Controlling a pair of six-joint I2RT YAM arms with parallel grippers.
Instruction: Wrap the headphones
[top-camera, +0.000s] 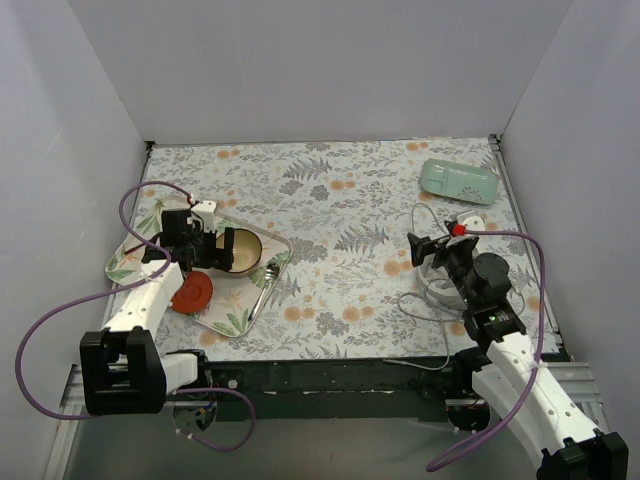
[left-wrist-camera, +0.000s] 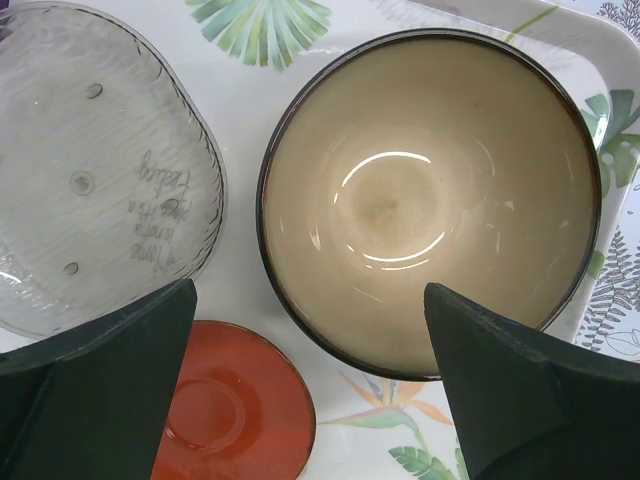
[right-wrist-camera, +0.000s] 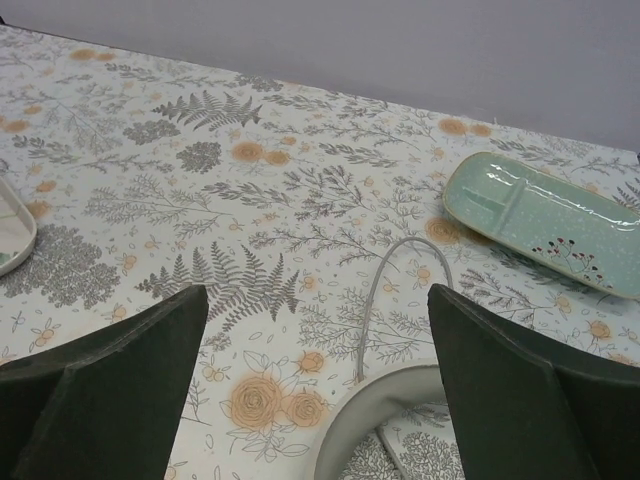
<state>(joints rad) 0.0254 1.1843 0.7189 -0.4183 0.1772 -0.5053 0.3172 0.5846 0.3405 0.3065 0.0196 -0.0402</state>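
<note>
Overall, the fern-printed table (top-camera: 350, 200) carries two groups, well apart. At near left, a leaf-patterned tray (top-camera: 232, 318) holds a tan bowl (left-wrist-camera: 430, 200), a clear plastic dish (left-wrist-camera: 90, 170) and an orange saucer (left-wrist-camera: 240, 410). The left gripper (left-wrist-camera: 308, 295) hangs over the bowl, jaws spread wide with nothing between them.

At near right lie the headphones (right-wrist-camera: 370, 398), largely hidden under the right arm in the top view. The right wrist view shows only a pale curved arc of the headband, directly below and just to the near side of the right gripper (right-wrist-camera: 315, 300). Its jaws also stand wide and empty. A mint-green divided dish sits at far right, apart from the headphones.

The thin grey cable (right-wrist-camera: 395, 255) leaves the arc in a loose loop toward the far side, running roughly near-to-far, and lies unwound on the cloth.

Judged from this, wrapping is not yet begun. The right arm is much the nearer. The cable lies on the far side of its jaws, so the reach would go forward and down.
</note>
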